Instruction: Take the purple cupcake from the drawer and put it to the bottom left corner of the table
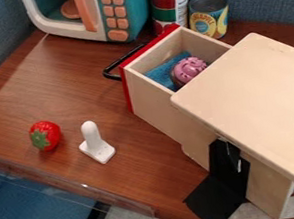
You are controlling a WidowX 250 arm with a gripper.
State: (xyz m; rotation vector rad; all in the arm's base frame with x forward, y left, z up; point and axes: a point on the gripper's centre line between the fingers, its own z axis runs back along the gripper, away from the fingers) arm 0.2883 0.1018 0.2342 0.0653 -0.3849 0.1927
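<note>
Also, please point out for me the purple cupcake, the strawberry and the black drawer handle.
purple cupcake (189,69), camera view, its top
strawberry (45,135), camera view, its red side
black drawer handle (109,70), camera view, its bar

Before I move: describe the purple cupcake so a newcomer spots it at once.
Find the pale wooden cabinet, then its red-fronted drawer, which is pulled out. The cupcake sits inside, by a blue cloth. Its bumpy, pinkish-purple top sets it apart from that cloth and from the red strawberry out on the wooden table.
</note>
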